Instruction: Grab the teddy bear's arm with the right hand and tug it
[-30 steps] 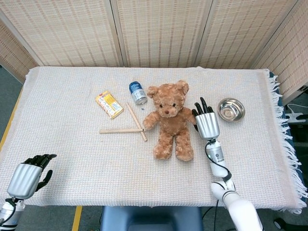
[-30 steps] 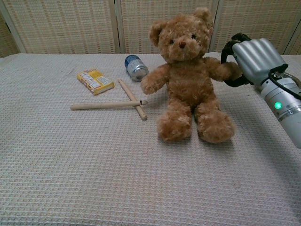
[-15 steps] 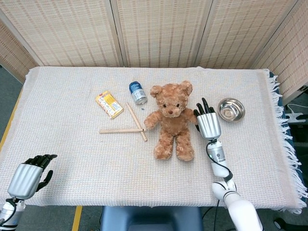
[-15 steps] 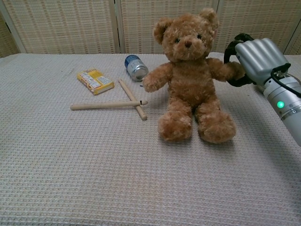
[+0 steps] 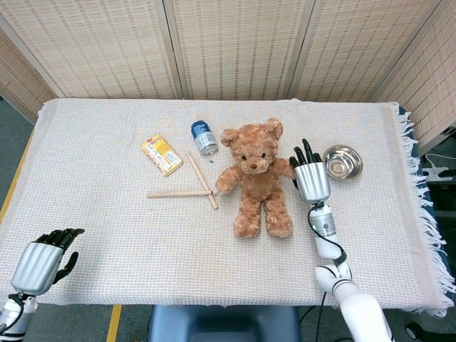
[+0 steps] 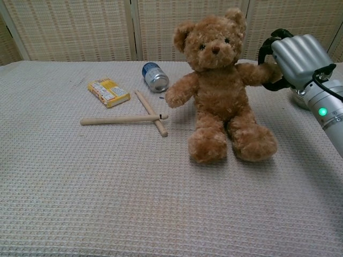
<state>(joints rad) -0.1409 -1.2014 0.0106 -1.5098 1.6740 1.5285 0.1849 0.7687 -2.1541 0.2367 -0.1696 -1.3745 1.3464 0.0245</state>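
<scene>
A brown teddy bear (image 5: 256,178) (image 6: 222,91) sits upright in the middle of the table, facing me. My right hand (image 5: 311,179) (image 6: 293,60) is at the bear's outstretched arm (image 6: 258,73), and its dark fingers (image 6: 266,61) curl around the paw and grip it. My left hand (image 5: 39,260) hovers over the near left corner of the table with its fingers curled in and nothing in them; the chest view does not show it.
Left of the bear lie two crossed wooden sticks (image 5: 189,191) (image 6: 128,118), a blue can (image 5: 204,137) (image 6: 155,77) on its side and a yellow packet (image 5: 162,154) (image 6: 109,92). A steel bowl (image 5: 342,162) stands just right of my right hand. A white woven cloth (image 5: 107,214) covers the table.
My right hand has pulled the bear's arm to the right, and the whole bear has slid right and slightly toward me. The left hand has not moved.
</scene>
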